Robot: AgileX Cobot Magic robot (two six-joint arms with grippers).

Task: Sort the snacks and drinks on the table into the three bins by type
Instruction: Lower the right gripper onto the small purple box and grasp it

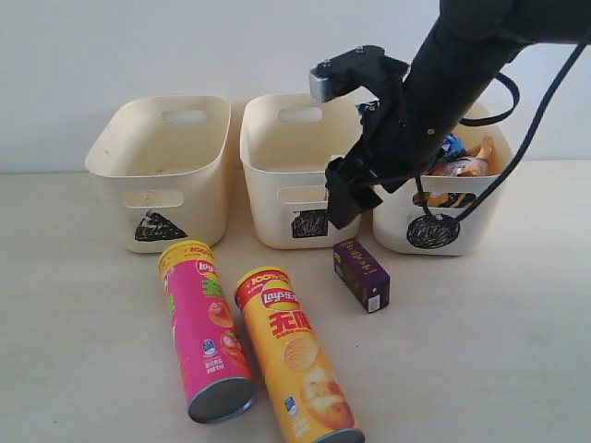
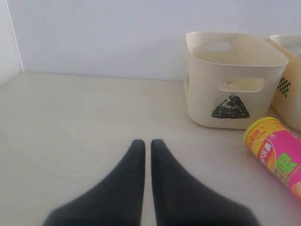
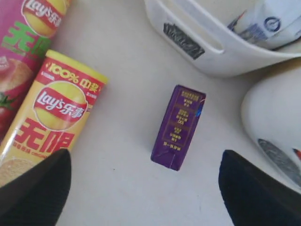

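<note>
On the table [image 1: 480,351] lie the pink tube [image 1: 205,328] and the orange-yellow tube [image 1: 295,365], side by side. To their right lies the dark purple carton [image 1: 361,274]. My right gripper [image 1: 343,198] hovers above that carton [image 3: 178,126], open [image 3: 146,157] and holding nothing. The white carton with blue print [image 3: 263,23] sits in the square-marked middle bin [image 1: 295,175]. The blue bag [image 1: 452,145] and orange bag [image 1: 466,166] lie in the circle-marked right bin [image 1: 443,221]. My left gripper [image 2: 147,142] is shut on nothing, well above the table and left of the triangle-marked bin [image 2: 230,80].
The three bins stand in a row against the pale back wall, with the right arm and its cables over the middle and right ones. The pink tube's yellow cap [image 2: 263,134] lies just in front of the triangle bin. Bare table spreads around the left gripper.
</note>
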